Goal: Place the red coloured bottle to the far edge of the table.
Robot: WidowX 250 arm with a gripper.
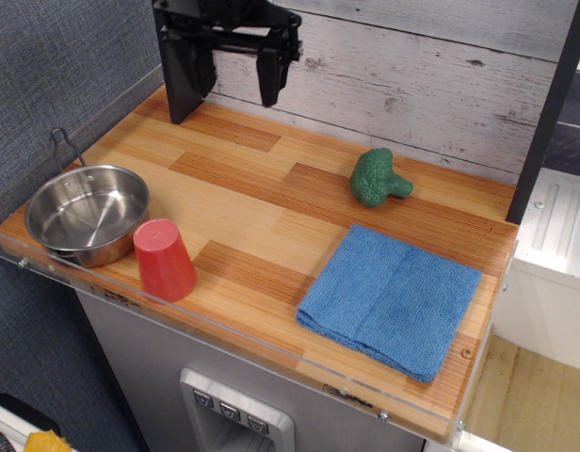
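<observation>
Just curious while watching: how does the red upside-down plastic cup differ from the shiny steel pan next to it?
The red-pink plastic tapered cup is matte and opaque; the round shiny steel pan is reflective metal. The cup stands upside down, narrow end up, while the pan sits upright and open, apparently empty. The cup is tall and narrow; the pan is wide, shallow, and has a wire handle. Both sit side by side at the near left edge of the wooden countertop.

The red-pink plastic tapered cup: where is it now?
The red-pink plastic tapered cup stands upside down at the table's near-left edge, just right of the steel pan, behind the clear rim.
</observation>
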